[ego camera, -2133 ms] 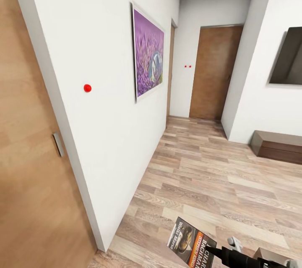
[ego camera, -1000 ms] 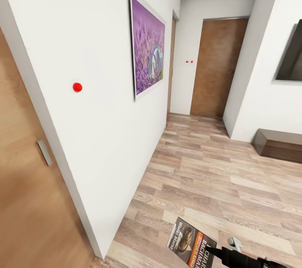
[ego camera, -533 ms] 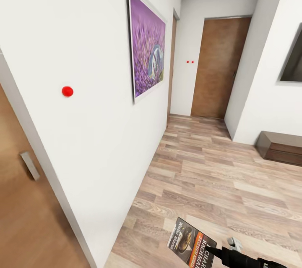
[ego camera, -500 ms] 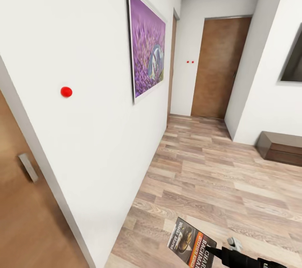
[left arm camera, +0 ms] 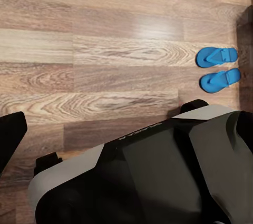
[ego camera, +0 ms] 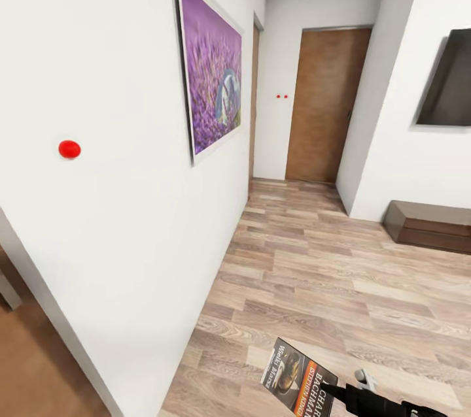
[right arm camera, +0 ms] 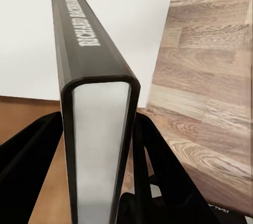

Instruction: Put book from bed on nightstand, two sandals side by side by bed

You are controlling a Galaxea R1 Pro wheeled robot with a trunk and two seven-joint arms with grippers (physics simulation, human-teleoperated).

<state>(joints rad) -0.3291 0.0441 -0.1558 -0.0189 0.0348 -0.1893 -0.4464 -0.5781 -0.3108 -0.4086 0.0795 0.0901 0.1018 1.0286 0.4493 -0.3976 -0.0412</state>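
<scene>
Head view: hallway, white wall with purple picture [ego camera: 210, 74], wood-plank floor [ego camera: 340, 273]. Right tool [ego camera: 330, 391] low at right, clamped on book [ego camera: 297, 378].
Left wrist view: two sandals [left arm camera: 217, 69] side by side on floor beside robot base [left arm camera: 158, 171]; left tool's opening cannot be judged.
Right wrist view: book spine-on between closed fingers [right arm camera: 158, 155].

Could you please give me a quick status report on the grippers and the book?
Right gripper jaws shut on the book, held upright. Left gripper state unclear. Two sandals side by side on the wood floor. Hallway, white wall close on the left.
</scene>
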